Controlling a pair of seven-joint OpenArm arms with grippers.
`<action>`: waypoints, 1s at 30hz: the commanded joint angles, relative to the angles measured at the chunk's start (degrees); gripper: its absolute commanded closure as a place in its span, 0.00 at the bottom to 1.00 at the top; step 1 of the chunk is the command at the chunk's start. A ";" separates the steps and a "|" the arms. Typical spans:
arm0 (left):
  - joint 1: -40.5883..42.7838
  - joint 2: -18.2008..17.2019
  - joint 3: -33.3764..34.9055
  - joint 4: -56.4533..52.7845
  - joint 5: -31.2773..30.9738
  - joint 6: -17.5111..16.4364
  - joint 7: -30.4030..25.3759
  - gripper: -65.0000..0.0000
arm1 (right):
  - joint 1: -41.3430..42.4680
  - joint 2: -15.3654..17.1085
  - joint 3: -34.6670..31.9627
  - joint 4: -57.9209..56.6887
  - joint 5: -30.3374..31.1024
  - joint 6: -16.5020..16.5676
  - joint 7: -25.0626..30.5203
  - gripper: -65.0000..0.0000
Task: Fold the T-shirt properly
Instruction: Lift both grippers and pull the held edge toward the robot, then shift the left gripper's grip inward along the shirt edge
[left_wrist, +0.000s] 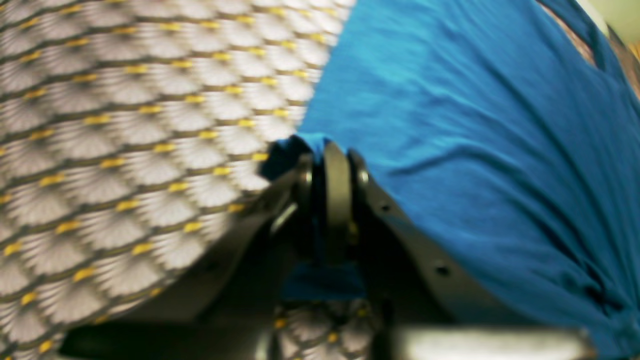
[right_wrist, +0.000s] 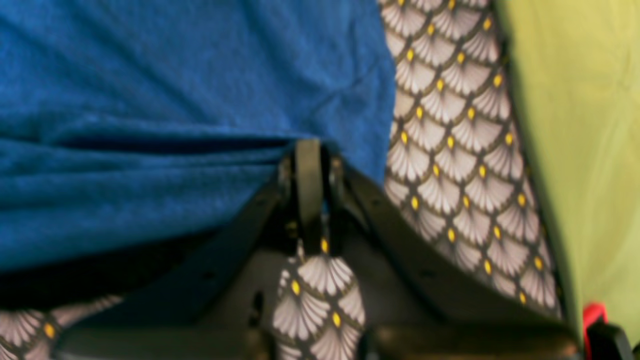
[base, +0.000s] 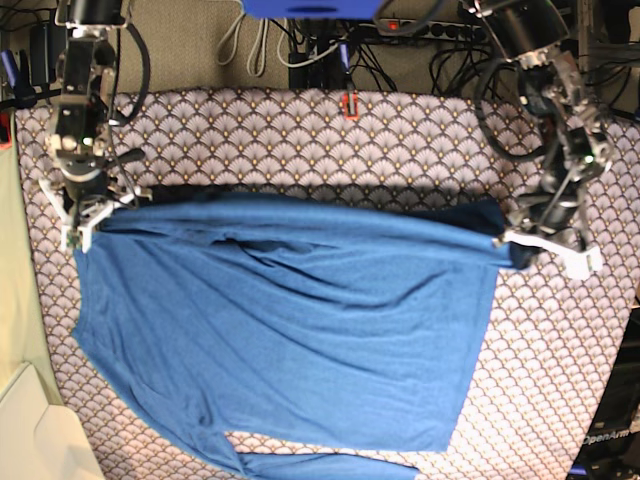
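The blue T-shirt (base: 290, 320) hangs and drapes across the patterned table, stretched between the two arms along its upper edge. My left gripper (base: 505, 243), on the right of the base view, is shut on one corner of the T-shirt (left_wrist: 450, 125). Its closed tips (left_wrist: 330, 150) pinch a bunched bit of blue fabric. My right gripper (base: 88, 215), on the left of the base view, is shut on the other corner. In the right wrist view the tips (right_wrist: 310, 147) clamp a fold of the T-shirt (right_wrist: 175, 100). A sleeve trails at the bottom edge.
The table wears a grey fan-patterned cloth with yellow dots (base: 400, 140). A pale green surface (right_wrist: 575, 125) borders the table beside my right arm. Cables and a power strip (base: 440, 30) lie behind the far edge. A small red object (base: 349, 104) sits at the back.
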 joint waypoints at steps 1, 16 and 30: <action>-0.86 -0.56 0.10 0.92 -0.60 -0.45 -1.46 0.99 | 0.84 0.78 0.45 1.00 -0.29 1.42 1.40 1.00; -2.44 -0.74 -0.08 -3.13 -0.60 -0.45 -1.37 0.99 | 9.81 4.12 0.28 -6.21 -0.29 3.70 1.40 1.00; -3.94 -0.82 -0.34 -3.21 -0.60 -0.45 -1.20 0.99 | 15.79 6.75 0.28 -13.07 -0.29 3.70 1.84 1.00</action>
